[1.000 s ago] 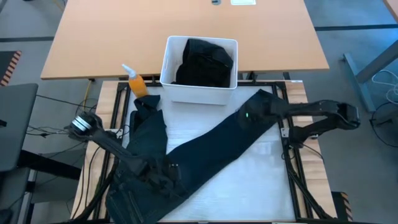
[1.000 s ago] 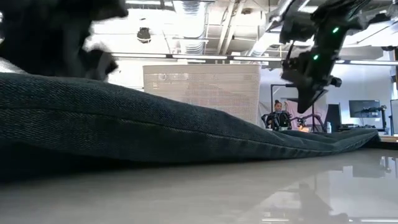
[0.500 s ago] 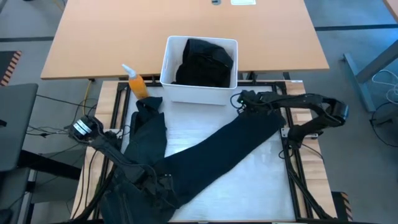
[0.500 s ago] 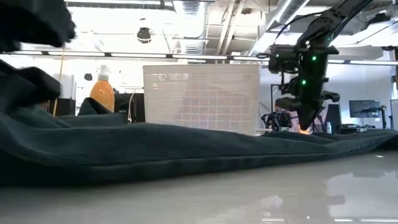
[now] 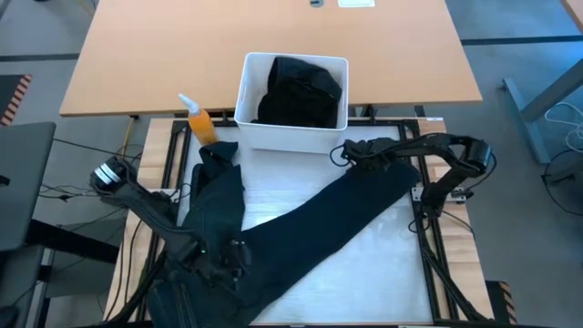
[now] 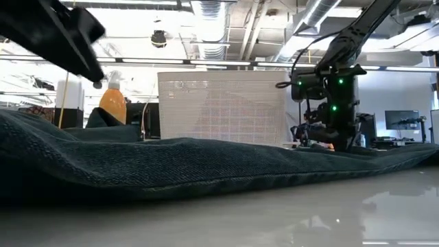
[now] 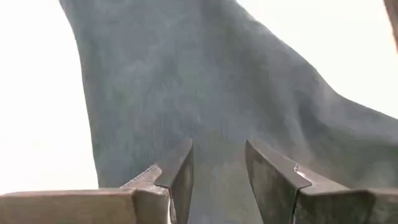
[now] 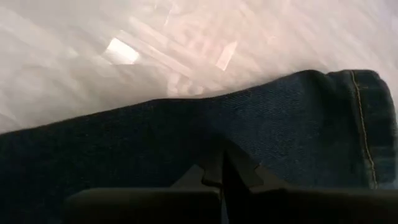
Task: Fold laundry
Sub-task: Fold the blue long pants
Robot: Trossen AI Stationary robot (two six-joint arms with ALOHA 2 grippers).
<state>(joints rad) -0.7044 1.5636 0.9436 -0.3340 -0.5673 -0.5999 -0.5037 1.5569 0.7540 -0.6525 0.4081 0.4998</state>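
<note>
On table [image 5: 364,255], my right gripper [image 5: 351,155] pinched closed on trouser [image 5: 310,228] leg; left gripper [image 7: 217,171] parted over upper legs, gripping nothing.

Overhead and table-level cameras share the trousers [image 5: 310,228]; wrist cameras view them close up

Trousers [image 5: 301,228] waist end cut off by the high view's lower edge; bin [image 5: 291,132] clothing [image 5: 301,91] indistinct, type undetermined.

Count on the bench
One trousers [image 5: 319,223], one bin [image 5: 291,132] with perhaps one black garment [image 5: 301,91], one spray bottle [image 5: 198,118], two arms.
</note>
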